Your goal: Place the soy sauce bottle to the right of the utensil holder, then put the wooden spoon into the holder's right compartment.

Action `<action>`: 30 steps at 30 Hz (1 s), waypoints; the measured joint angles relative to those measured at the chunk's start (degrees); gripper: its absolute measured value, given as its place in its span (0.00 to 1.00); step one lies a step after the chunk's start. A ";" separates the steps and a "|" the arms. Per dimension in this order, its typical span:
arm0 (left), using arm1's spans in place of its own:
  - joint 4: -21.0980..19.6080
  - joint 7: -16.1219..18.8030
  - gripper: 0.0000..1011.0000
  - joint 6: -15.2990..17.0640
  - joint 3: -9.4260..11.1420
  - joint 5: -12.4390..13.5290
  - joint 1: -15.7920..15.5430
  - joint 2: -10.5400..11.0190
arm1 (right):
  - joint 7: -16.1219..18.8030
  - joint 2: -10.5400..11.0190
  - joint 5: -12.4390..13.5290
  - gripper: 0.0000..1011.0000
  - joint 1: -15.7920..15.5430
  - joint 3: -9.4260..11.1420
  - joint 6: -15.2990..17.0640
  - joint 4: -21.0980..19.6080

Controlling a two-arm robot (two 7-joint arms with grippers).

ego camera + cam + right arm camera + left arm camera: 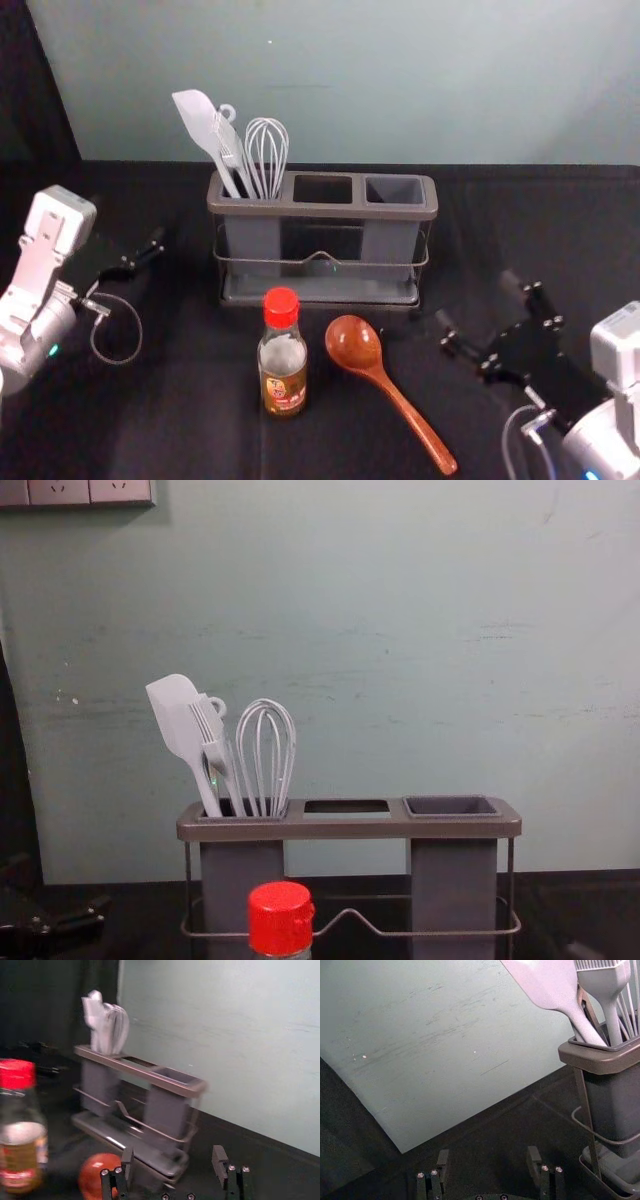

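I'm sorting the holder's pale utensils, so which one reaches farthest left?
The spatula, with the broad solid blade; the brush and whisk stand right of it.

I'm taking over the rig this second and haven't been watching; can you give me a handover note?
Left gripper: open, empty, off the holder's left side.
Right gripper: open, empty, off the holder's front right.
Soy sauce bottle: upright in front of the utensil holder.
Wooden spoon: lying right of the bottle, handle toward the robot.
Done: neither step; right compartment empty.
To do: bottle to the holder's right, then spoon into that compartment.
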 joint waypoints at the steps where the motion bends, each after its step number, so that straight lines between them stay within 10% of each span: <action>1: 0.00 0.00 0.99 0.00 0.00 0.01 0.00 0.00 | 0.39 -0.11 0.04 0.99 -0.15 -0.16 -0.04 -0.31; 30: 0.00 0.00 0.99 0.00 0.00 0.00 0.00 0.00 | 14.95 -6.58 3.49 0.99 2.46 -6.03 2.80 -3.06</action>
